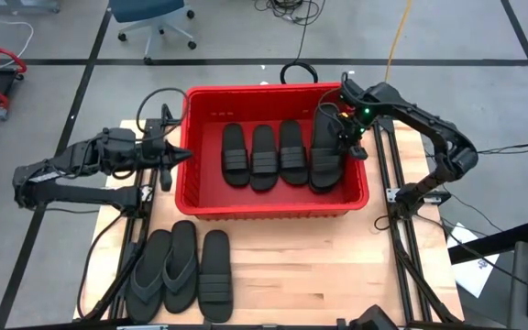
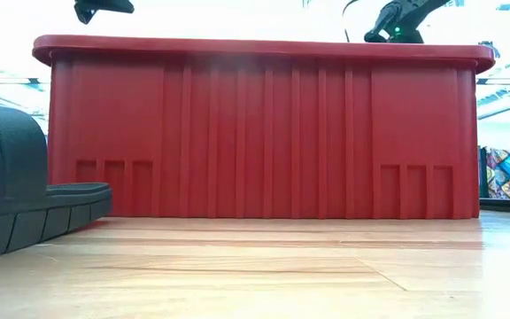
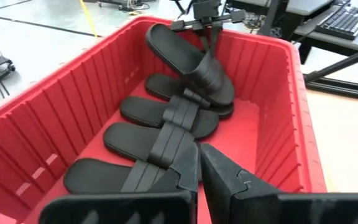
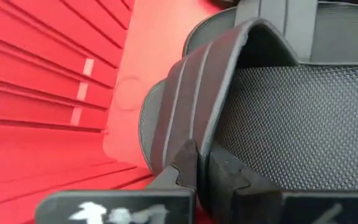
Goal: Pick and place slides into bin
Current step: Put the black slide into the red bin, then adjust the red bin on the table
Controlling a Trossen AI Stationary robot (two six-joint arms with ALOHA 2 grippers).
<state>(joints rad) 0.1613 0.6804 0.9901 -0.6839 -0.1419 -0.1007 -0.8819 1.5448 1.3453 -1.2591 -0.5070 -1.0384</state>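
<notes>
The red bin (image 1: 207,99) stands mid-table. Several black slides lie side by side on its floor (image 3: 143,140). Over its right end my right gripper (image 1: 345,128) is shut on another slide (image 3: 188,56), which is tilted above the last slide of the row. My left gripper (image 1: 180,154) hovers shut with nothing in it, just above the bin's left rim. Two flip-flops and one more slide (image 1: 180,273) lie flat on the wooden table in front of the bin; the nearest one (image 2: 7,190) shows in the low view. My right gripper pinches the slide's ribbed band strap (image 4: 188,118) close to where it joins the sole's side, one finger on the strap's outside and the other on the footbed side. It comes from above, slanting down. The slide hangs tilted, its low end (image 3: 224,93) close over the slide below; whether they touch I cannot tell.
The bin's walls are tall and ribbed (image 2: 255,133). Bare wood (image 1: 319,275) lies at the table's near right. A black cable loop (image 1: 298,71) sits behind the bin. An office chair (image 1: 149,18) stands on the floor beyond.
</notes>
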